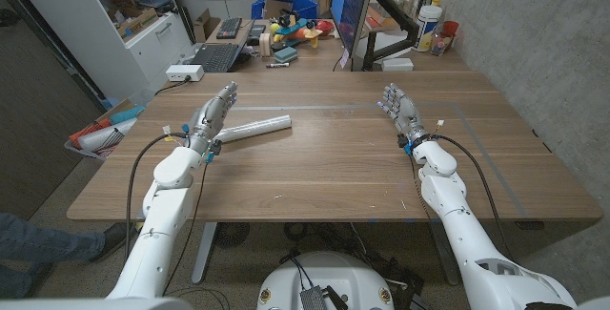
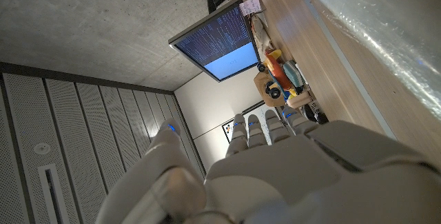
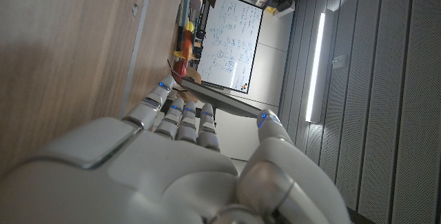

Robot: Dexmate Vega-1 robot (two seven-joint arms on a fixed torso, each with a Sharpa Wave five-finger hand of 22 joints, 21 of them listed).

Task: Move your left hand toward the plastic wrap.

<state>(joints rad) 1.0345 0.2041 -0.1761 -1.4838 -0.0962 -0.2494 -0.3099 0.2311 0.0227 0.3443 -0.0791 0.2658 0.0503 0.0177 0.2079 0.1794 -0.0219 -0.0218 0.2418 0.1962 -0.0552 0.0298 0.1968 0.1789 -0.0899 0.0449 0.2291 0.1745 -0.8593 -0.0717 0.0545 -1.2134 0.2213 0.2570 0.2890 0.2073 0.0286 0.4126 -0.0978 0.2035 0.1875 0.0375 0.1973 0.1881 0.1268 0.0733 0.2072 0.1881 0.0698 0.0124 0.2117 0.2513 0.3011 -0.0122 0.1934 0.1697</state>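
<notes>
A roll of plastic wrap [image 1: 252, 128] lies on the wooden table [image 1: 334, 157], left of centre, slanting toward the far right. My left hand [image 1: 212, 115] stands just beside its near left end with its fingers stretched out and holding nothing; whether it touches the roll I cannot tell. In the left wrist view the roll [image 2: 386, 31] runs close past my left hand [image 2: 275, 176]. My right hand [image 1: 400, 110] stands on the right side of the table, fingers apart and empty, and the right wrist view shows that hand [image 3: 172, 162] over bare wood.
A laptop [image 1: 217, 57], a white box [image 1: 183, 72] and a monitor [image 1: 355, 10] sit along the table's far edge, with toys and bottles behind them. Shelving stands at far left. A person's legs show at the bottom left corner.
</notes>
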